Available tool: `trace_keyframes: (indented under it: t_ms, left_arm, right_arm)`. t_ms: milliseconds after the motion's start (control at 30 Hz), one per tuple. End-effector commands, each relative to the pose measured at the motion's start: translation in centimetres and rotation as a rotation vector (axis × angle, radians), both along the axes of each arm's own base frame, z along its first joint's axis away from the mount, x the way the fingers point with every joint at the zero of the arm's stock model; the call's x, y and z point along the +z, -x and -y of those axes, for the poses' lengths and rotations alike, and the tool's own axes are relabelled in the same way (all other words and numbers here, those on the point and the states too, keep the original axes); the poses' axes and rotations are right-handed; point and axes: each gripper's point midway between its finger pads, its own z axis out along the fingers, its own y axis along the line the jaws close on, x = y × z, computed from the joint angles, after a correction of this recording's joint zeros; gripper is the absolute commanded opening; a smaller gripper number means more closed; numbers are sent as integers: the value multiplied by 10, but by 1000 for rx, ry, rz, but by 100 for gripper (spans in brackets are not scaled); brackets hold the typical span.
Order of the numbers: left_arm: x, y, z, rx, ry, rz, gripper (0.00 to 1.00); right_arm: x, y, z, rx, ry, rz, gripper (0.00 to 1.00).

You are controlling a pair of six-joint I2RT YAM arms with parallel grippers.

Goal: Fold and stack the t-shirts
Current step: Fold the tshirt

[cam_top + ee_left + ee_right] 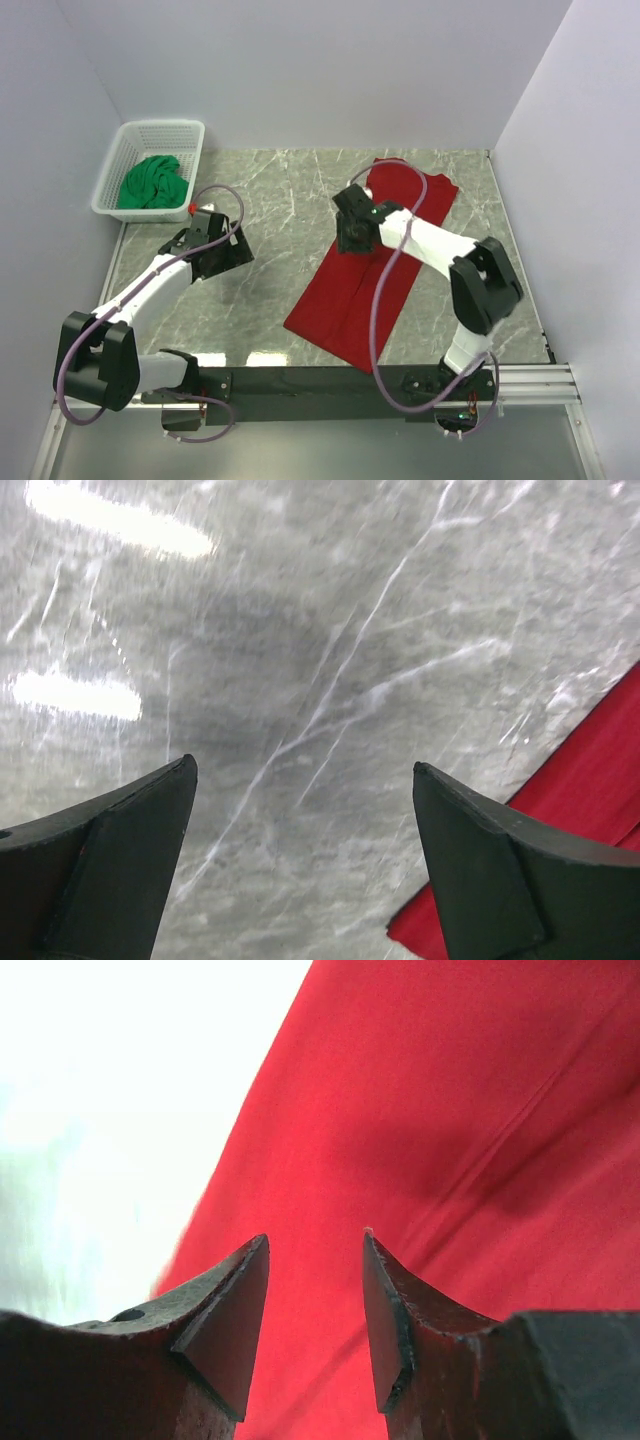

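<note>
The red t-shirt point(355, 290) lies folded into a long strip, slanting across the marble table from far right to near centre. My right gripper point(352, 240) hovers over its left edge, jaws partly open and empty; red cloth point(450, 1110) fills its wrist view. The green t-shirt point(152, 182) lies crumpled in the white basket point(189, 135) at the far left. My left gripper point(245, 250) is open and empty over bare marble left of the red shirt, whose corner shows in the left wrist view point(590, 770).
Marble tabletop point(280, 200) is enclosed by pale walls on the left, back and right. The black base rail point(320, 385) runs along the near edge. Purple cables loop from both arms.
</note>
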Motion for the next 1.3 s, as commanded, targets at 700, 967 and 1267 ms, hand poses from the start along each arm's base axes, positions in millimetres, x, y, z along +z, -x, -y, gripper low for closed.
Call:
trace_keyframes:
  t_ms: [700,967,1267]
  left_arm:
    - [12,-18,-5,6,-21,88,93]
    - [11,-18,-6,7,-18,84,93]
    - [11,-19,-3,-2,-9,83,93]
  right_arm:
    - [-17,-224,42,-480,-47,204,46]
    - [-48,-209,45,-524,-31,115,43]
    - [-62,-201,27,-408,-33,93,6]
